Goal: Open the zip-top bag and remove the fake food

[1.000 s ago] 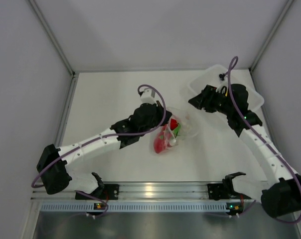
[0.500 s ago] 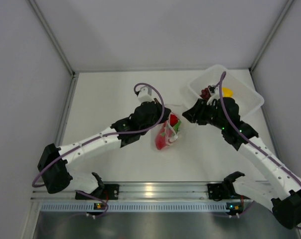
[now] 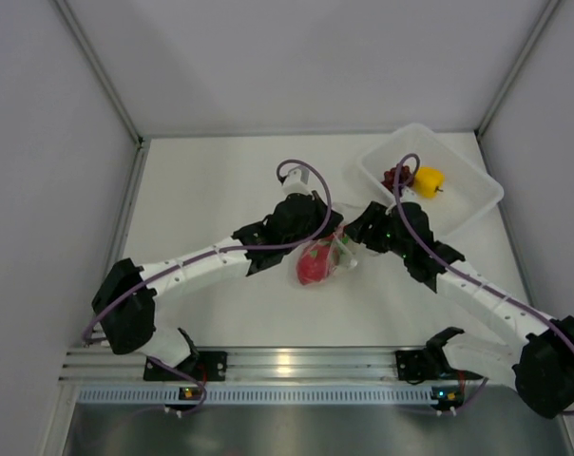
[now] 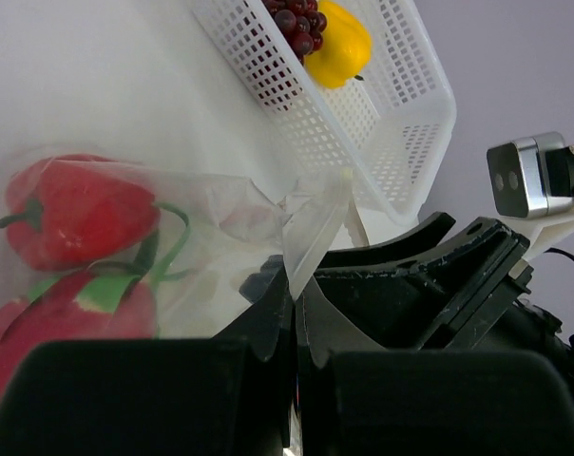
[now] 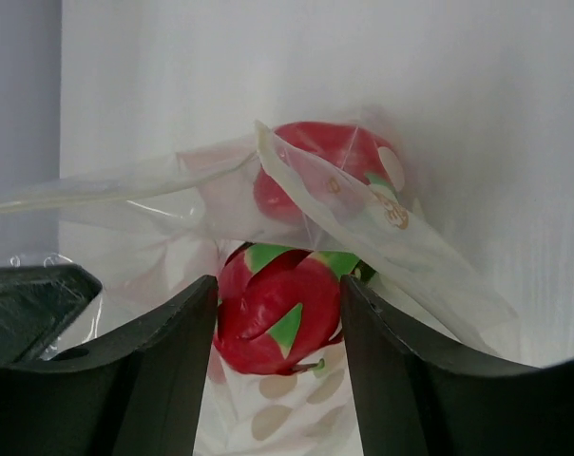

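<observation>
Top external view: the zip-top bag (image 3: 323,261) lies mid-frame on the table (image 3: 211,190), where my two wrists meet. My left gripper (image 4: 295,309) is pressed together on a flap of the bag's clear film, which stands up out of the pinch at the lower middle of the left wrist view. My right gripper (image 5: 277,285) is spread wide; the pink-red fruit (image 5: 279,318) inside the bag shows between its fingers, with the red pepper (image 5: 315,166) above it in that frame. Whether those fingers touch the film I cannot tell. At the overhead frame's upper right, the white tray (image 3: 458,160) holds the grape bunch (image 3: 392,178) and yellow pepper (image 3: 428,179) side by side
</observation>
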Available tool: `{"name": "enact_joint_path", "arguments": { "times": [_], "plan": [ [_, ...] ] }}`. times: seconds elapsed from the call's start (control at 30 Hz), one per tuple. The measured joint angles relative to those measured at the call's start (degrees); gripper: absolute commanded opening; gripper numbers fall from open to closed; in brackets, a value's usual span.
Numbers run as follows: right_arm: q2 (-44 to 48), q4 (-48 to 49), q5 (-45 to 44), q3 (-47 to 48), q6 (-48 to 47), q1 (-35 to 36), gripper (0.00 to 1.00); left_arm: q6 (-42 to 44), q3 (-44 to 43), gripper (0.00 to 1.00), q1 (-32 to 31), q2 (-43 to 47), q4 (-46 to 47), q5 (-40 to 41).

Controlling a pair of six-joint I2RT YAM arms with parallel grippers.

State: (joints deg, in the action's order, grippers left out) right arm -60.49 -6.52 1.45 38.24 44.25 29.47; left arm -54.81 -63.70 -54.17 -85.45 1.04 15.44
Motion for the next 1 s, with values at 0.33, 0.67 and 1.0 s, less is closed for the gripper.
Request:
{"name": "enact_joint_path", "arguments": {
  "times": [0.33,0.67,1.0],
  "plan": [
    [-7.26,10.29,-1.99,-4.55,7.96,0.22,0.56,2.21,-3.39,0.00,-0.35,-6.82,1.95,-5.11],
    [-11.72,15.78,-4.63,-8.63,11.78,0.52,0.55,5.20,-3.39,0.00,-0.87,-7.41,1.77,-4.04],
    [-19.47,21.97,-4.94,-7.45,14.38,1.40,0.51,8.96,-3.80,0.00,-0.90,-7.41,0.98,-4.59]
  ]
}}
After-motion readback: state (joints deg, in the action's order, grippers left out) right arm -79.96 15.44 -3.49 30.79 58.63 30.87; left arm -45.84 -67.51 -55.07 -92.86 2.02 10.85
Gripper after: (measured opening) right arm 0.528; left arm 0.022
